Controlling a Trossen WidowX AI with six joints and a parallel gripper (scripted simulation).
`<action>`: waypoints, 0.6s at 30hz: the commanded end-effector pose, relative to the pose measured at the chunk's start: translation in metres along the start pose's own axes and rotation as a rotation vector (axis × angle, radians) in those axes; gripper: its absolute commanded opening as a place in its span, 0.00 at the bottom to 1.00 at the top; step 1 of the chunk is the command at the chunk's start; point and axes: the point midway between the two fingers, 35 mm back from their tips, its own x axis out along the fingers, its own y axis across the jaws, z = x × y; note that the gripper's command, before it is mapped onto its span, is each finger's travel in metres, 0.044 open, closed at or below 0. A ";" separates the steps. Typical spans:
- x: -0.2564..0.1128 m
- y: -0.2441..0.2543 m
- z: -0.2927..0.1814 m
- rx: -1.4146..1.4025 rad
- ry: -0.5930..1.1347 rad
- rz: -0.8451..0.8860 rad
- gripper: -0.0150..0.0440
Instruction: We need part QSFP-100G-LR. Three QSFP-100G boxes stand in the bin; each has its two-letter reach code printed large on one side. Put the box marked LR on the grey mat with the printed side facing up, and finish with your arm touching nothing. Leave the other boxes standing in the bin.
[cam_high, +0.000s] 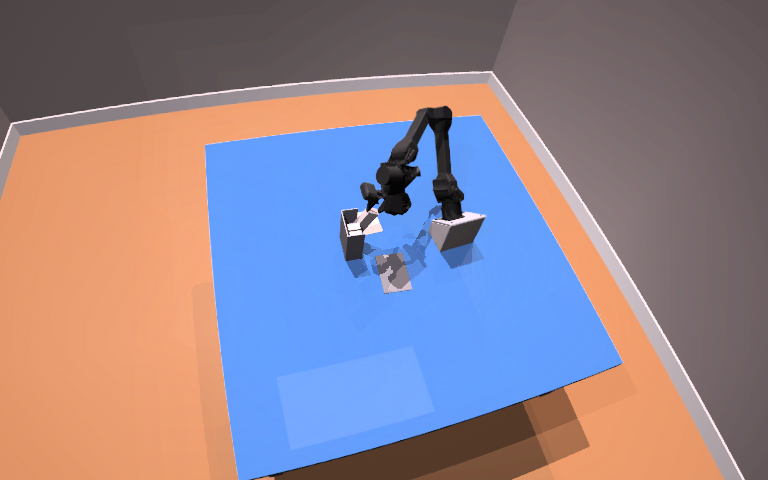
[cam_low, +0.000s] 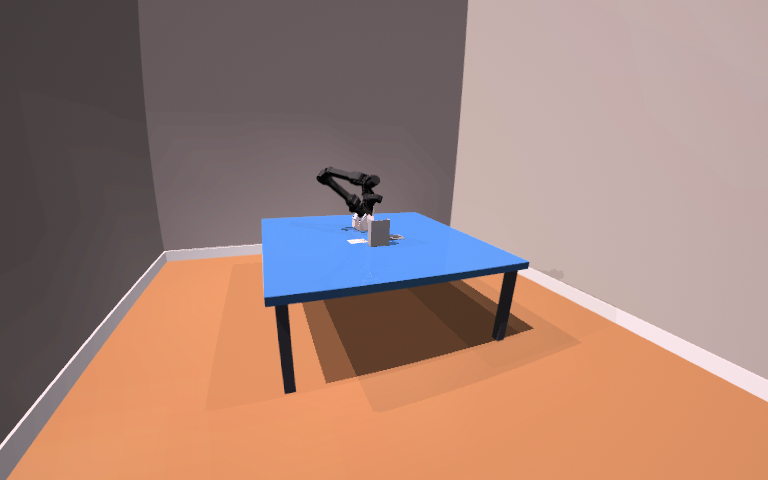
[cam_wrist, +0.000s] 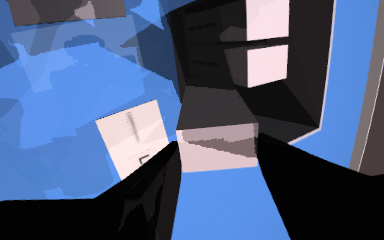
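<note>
Above the dark bin (cam_high: 355, 247) (cam_low: 378, 233) (cam_wrist: 305, 107), the hand (cam_high: 374, 204) (cam_wrist: 217, 144) pinched one box (cam_high: 369, 219) (cam_wrist: 218, 150), its code unseen, two others remaining inside; setting it print-up on the mat (cam_high: 400, 278) and letting go seemed left.

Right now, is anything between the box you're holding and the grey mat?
Possibly the bin's wall: I can't tell whether the held box clears it. Nothing else visible blocks the mat.

The desk (cam_high: 317, 316) (cam_low: 362, 271) looks smooth and faintly glossy — a pale sheen shows on its top. The arm (cam_high: 443, 147) (cam_low: 338, 189) seems satin black, perhaps plastic — too small to be sure.
</note>
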 end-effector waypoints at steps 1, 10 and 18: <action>-0.004 0.003 0.001 0.004 0.001 -0.005 0.52; -0.011 0.016 0.002 0.003 -0.002 -0.002 0.52; -0.018 0.027 0.002 0.003 -0.002 -0.002 0.52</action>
